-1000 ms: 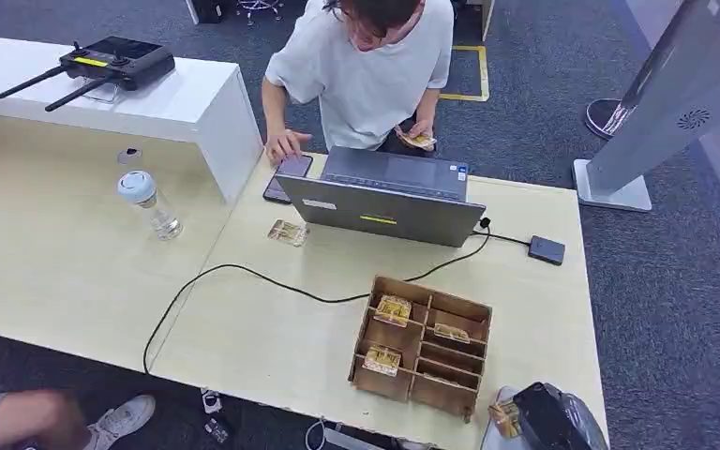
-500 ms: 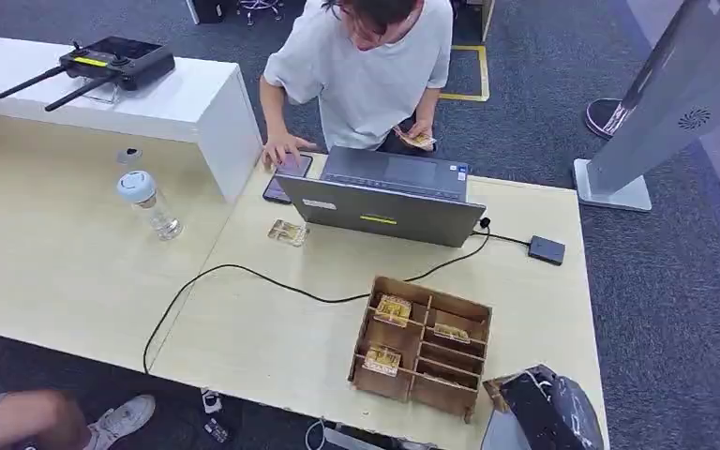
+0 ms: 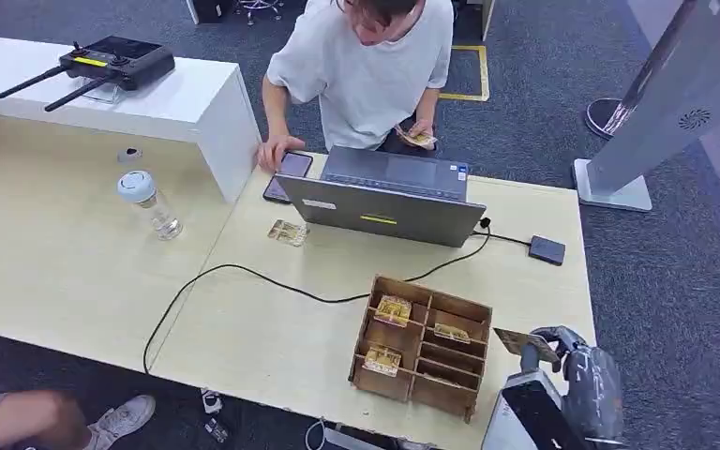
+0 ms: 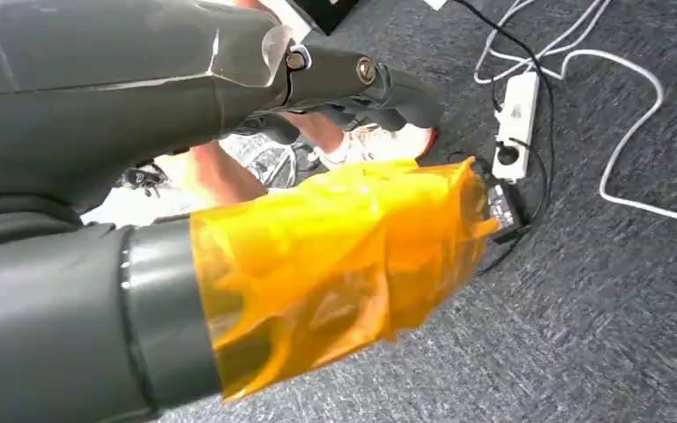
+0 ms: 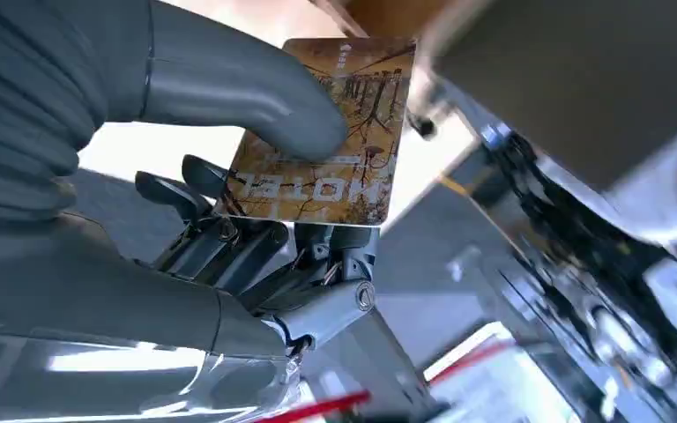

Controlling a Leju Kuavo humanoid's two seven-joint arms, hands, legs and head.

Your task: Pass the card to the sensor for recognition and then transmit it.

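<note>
A: Table (image 3: 75,272) first, then laptop (image 3: 384,199), then wooden organiser (image 3: 422,345). Where is the card?

B: The card (image 3: 526,343) is pinched between thumb and fingers of the right hand (image 3: 572,361), held up near the table's near right corner, just beside the organiser. The right wrist view confirms it: thumb pressed on the printed face, fingers behind.

A: Left hand?

B: Left hand (image 4: 256,176) hangs over the floor. An orange film covers part of it; I cannot tell whether its fingers are spread or closed.

A: Step in hand?

B: Judged: carry to the sensor. The likely reader is the small black box (image 3: 547,249) cabled to the laptop, well apart from the hand. Advice: keep the pinch firm, bring the card face flat and low over the box, and clear the organiser's wall on the way.

A: Counts.

B: 1 laptop, 1 organiser, 1 black box, 1 bottle (image 3: 149,202), 1 phone (image 3: 287,175). Cards: 4 in the organiser slots, 1 loose on the table (image 3: 288,232), 1 in the right hand. The person (image 3: 366,66) holds more; number unreadable.
</note>
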